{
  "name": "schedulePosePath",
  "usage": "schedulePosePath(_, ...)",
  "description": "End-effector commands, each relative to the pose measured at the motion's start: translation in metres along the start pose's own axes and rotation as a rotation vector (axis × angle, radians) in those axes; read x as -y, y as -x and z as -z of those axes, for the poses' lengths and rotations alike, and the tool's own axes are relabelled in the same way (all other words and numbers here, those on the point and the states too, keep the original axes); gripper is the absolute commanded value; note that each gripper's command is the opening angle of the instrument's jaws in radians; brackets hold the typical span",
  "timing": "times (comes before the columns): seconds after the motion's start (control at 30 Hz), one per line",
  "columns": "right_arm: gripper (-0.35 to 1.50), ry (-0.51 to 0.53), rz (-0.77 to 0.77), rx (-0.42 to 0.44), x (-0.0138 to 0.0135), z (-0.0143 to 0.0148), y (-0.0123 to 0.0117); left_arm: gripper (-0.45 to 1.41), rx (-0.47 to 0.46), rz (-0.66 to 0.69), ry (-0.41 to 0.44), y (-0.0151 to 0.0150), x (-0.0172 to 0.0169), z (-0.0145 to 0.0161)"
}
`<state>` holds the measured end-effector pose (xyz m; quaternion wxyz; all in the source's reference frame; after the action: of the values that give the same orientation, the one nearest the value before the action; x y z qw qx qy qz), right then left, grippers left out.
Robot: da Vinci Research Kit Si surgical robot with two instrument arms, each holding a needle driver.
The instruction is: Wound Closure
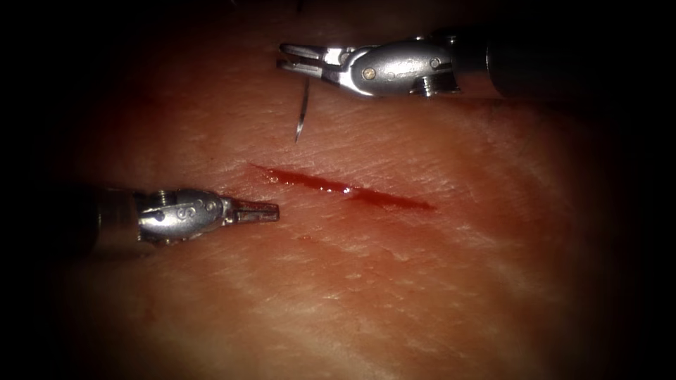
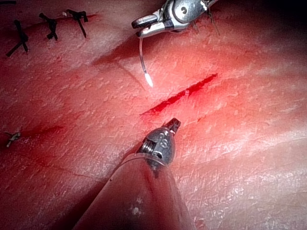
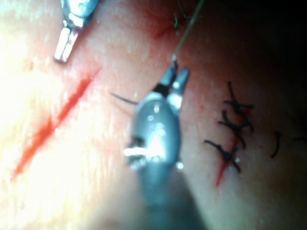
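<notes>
Needle [image 1: 302, 112] hangs from my right claw [image 1: 299, 59], gripped near its blunt end, its curve dropping toward the tissue [image 1: 422, 281] with the point free in the air, not in the tissue. The claw is clamped on it above the cut [image 1: 345, 188], toward the cut's left end in the endoscope view. My left claw [image 1: 264, 210] hovers just below the cut's left end in the endoscope view, its jaws together and holding nothing.

From my left wrist, the needle [image 2: 144, 64] shows bright at its tip below the right claw [image 2: 144, 26], with the cut [image 2: 180, 96] lying between that claw and my left claw [image 2: 174, 125]. That view also takes in a row of dark stitches [image 2: 50, 26] on an older closed wound, well apart from the open cut.

From my right wrist, thread [image 3: 188, 31] runs away from the right claw [image 3: 175, 76], and the needle [image 3: 123, 98] pokes out sideways as a thin dark curve. Knotted dark stitches [image 3: 232, 134] sit to one side, the open cut [image 3: 55, 122] to the other.
</notes>
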<state>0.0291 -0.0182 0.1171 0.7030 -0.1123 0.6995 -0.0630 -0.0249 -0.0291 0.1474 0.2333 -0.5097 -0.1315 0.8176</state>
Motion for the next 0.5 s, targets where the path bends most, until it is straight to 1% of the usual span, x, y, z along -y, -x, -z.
schedulePosePath(0.03,-0.35,-0.001,0.006,-0.004,0.0001,-0.0008,0.0005,-0.25,-0.001,0.003,0.003,0.0005,-0.0002,-0.0008)
schedulePosePath(0.2,-0.35,-0.016,0.065,-0.001,0.0008,-0.0010,0.0006,-0.25,0.008,0.009,0.003,0.0012,0.0001,-0.0011)
schedulePosePath(0.5,-0.35,-0.027,0.123,-0.001,0.0009,-0.0010,0.0004,-0.25,0.025,0.017,0.002,0.0022,0.0005,-0.0015)
